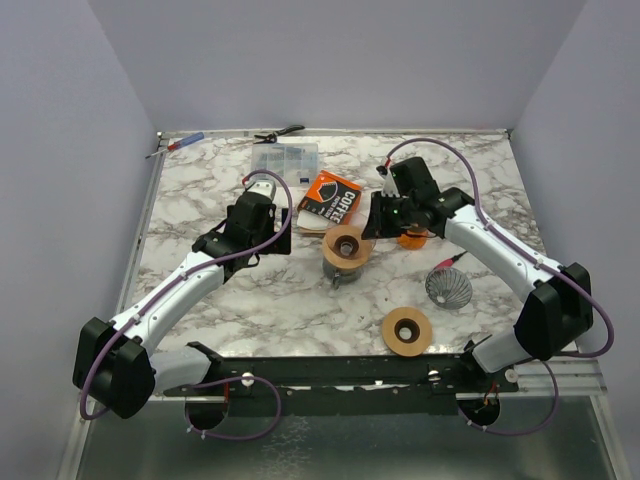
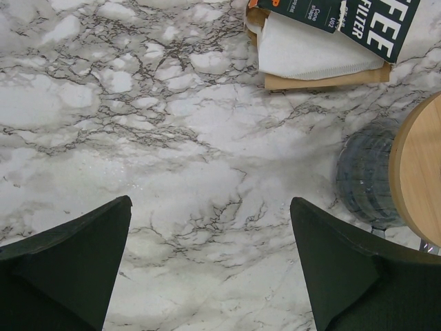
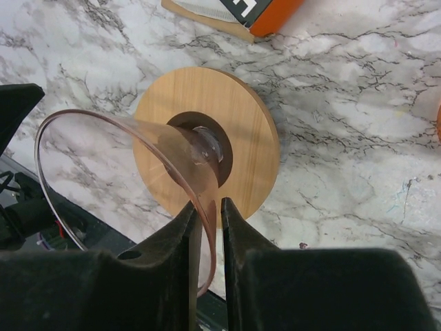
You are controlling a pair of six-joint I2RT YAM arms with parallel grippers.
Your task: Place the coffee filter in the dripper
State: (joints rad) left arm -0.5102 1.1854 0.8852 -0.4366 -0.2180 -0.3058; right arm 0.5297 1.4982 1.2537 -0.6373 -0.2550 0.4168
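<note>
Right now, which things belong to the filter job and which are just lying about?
Job: filter box, dripper, its wooden ring.
Lying about: mesh cone, spare ring, organizer, screwdriver, pliers, orange item.

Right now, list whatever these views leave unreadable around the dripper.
- Orange object: top view, right arm covers most of it; unidentifiable.
- Filter box: left wrist view, cut by the top edge; filter count unseen.
- Right tool on the dripper cone: right wrist view, clear thin wall; pinched or only straddled, unclear.
- Organiser contents: top view, too small.
</note>
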